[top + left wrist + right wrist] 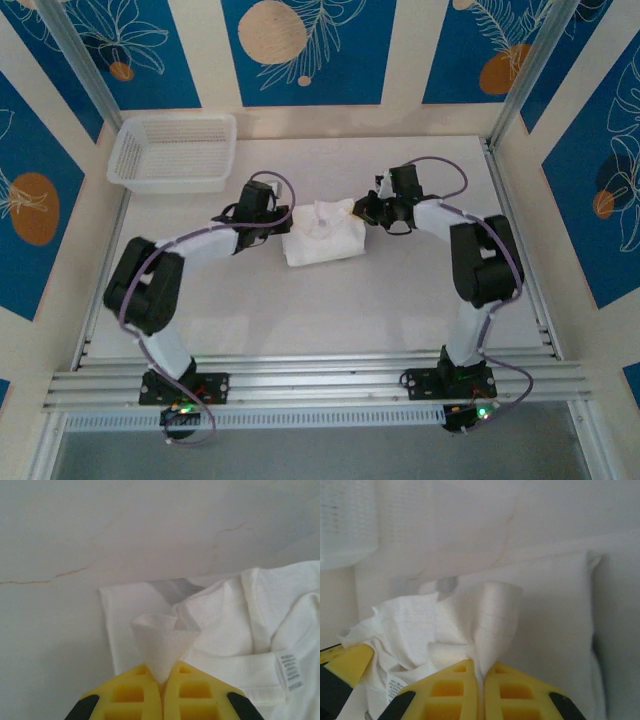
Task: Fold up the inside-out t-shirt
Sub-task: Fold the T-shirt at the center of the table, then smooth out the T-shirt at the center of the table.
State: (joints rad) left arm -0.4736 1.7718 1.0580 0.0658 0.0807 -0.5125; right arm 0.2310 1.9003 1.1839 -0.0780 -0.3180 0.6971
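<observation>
Between the left jaws: a pinch of white cloth, clamped tight and standing up as a small cone above the yellow left fingers [130,695].
Between the right jaws: a gathered pleat of the same cloth, gripped just as tightly where the yellow right fingers [520,692] meet.
Held part: possibly a sleeve or a side edge at each end; the bunching hides which.
T-shirt [322,235]: at the middle of the counter [330,320], between the two arms. Its lower layers lie flat as a compact rectangle, and its far part is lifted and crumpled.
Neckline and care label [289,670]: both show in the left wrist view, with the label on the outer face, which fits a shirt turned inside out.
Left arm [215,240]: reaches in from the left to the shirt's left edge.
Right arm [440,215]: reaches in from the right to its far right corner.
Basket [175,150]: at the far left corner of the counter, well apart from the shirt.
Step in hand: a fold is partway through, by my reading. The loose far portion is held up at both ends, ready to be laid over the flat part.
Next move calls for: both arms travelling together at the same height, keeping the cloth taut between them. They would lower it squarely onto the rectangle and let go only once it lies flat, or the crumple gets folded in.
</observation>
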